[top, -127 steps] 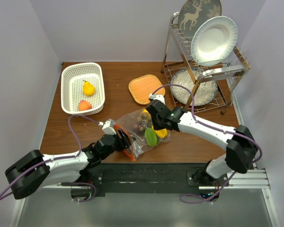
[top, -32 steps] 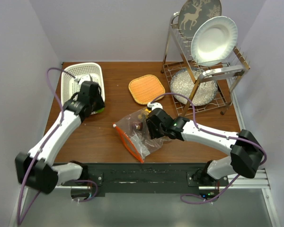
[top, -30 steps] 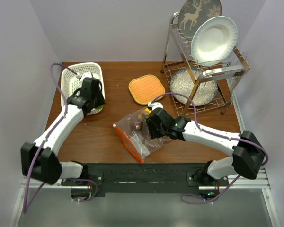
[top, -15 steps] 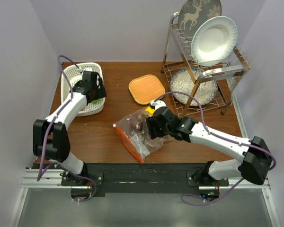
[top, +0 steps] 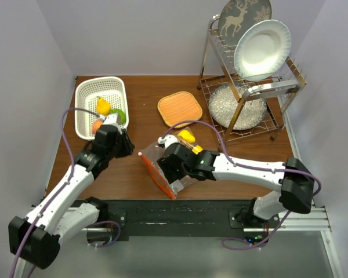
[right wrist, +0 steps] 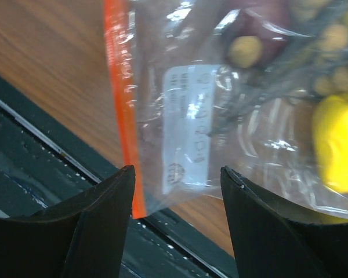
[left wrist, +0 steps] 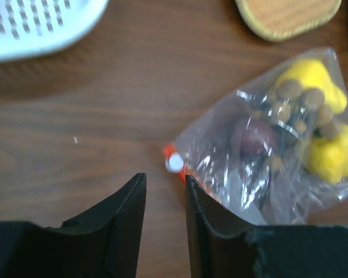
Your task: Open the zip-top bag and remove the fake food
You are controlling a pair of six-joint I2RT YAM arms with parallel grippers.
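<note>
The zip-top bag [top: 152,157] lies on the wood table, its orange-red zipper strip [top: 157,180] facing the near edge. Inside it the left wrist view shows fake food: yellow lemons [left wrist: 329,155], a brown grape-like cluster [left wrist: 296,101] and a purple piece [left wrist: 252,136]. My left gripper [top: 126,145] hovers just left of the bag's zipper corner [left wrist: 175,163], jaws narrowly open with nothing between them. My right gripper [top: 165,164] hangs open over the bag's near end, its fingers [right wrist: 98,220] straddling the plastic without pinching it. A yellow pear [top: 103,106], a green piece [top: 120,116] and an orange peach [top: 96,124] sit in the white basket [top: 87,92].
The woven orange mat [top: 179,108] lies behind the bag. A metal dish rack [top: 249,92] with plates stands at the back right. A black rail [top: 180,211] runs along the near table edge, close to the bag's zipper end.
My left arm left the basket, where the green piece now lies, and swung to the bag's zipper corner with its jaws narrowed. My right gripper shifted toward the bag's near-left end.
</note>
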